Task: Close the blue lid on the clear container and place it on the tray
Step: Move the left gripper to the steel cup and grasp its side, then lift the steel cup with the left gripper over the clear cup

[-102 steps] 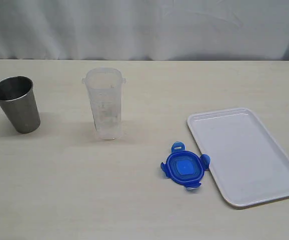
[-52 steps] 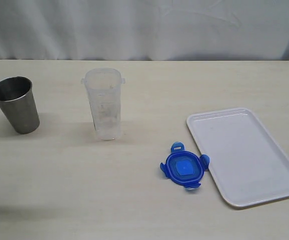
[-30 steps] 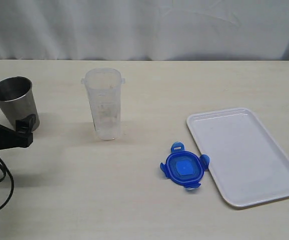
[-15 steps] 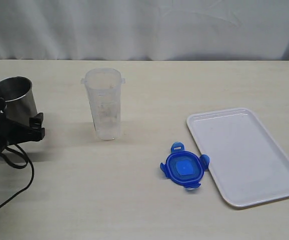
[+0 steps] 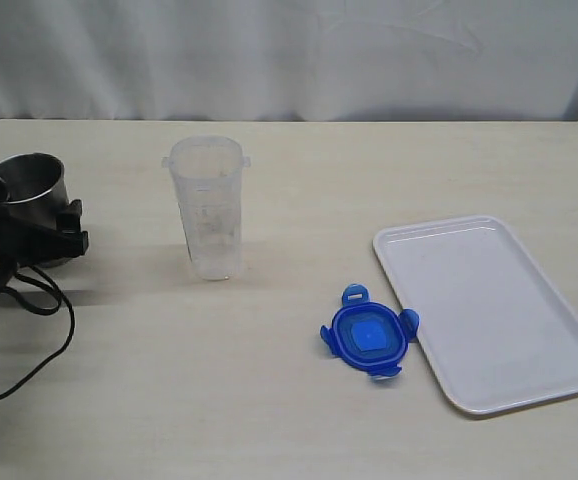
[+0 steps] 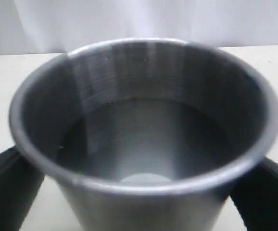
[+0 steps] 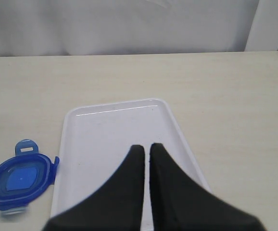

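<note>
Wide-open left gripper straddles grey steel cup | right gripper clenched, empty, flat white plastic tray ahead of it | tall clear plastic container apart from both, uncapped | round blue snap lid beside tray | capping, traying both remain

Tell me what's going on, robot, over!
Left gripper open, astride the steel cup. Right gripper shut, short of the tray. Blue lid off, lying beside tray; clear container upright, uncapped. Nothing between them.
</note>
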Robot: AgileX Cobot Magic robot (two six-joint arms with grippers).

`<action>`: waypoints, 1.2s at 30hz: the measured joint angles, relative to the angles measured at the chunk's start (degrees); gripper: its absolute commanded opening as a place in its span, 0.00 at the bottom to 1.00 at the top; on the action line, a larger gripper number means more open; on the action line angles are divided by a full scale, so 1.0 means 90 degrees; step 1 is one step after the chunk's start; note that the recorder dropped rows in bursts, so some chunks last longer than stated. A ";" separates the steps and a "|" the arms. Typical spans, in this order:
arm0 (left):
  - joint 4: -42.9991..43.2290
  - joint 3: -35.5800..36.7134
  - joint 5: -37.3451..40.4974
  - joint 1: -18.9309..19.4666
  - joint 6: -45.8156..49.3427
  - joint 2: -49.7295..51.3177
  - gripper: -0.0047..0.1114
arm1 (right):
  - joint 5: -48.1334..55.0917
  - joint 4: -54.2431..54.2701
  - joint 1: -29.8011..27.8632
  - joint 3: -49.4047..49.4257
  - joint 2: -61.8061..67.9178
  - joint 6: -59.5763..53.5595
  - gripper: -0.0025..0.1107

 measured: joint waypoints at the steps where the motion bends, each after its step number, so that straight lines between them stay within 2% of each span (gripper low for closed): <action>1: -0.0029 -0.0034 0.0000 0.0000 0.0000 0.0067 0.94 | 0.0000 0.0000 0.0000 0.0000 0.0000 0.0000 0.06; 25: -0.0008 -0.0067 -0.0184 0.0000 0.0000 0.0272 0.93 | 0.0000 0.0000 0.0000 0.0000 0.0000 0.0000 0.06; 27: -0.0026 -0.0067 -0.0184 0.0000 0.0000 0.0272 0.88 | 0.0000 0.0000 0.0000 0.0000 0.0000 0.0000 0.06; 30: -0.0044 -0.0067 -0.0184 0.0000 0.0000 0.0272 0.71 | 0.0000 0.0000 0.0000 0.0000 0.0000 0.0000 0.06; 35: -0.0029 -0.0067 -0.0184 0.0000 -0.0074 0.0272 0.37 | 0.0000 0.0000 0.0000 0.0000 0.0000 0.0000 0.06; 36: -0.0044 -0.0067 -0.0184 0.0000 -0.0114 0.0272 0.26 | 0.0000 0.0000 0.0000 0.0000 0.0000 0.0000 0.06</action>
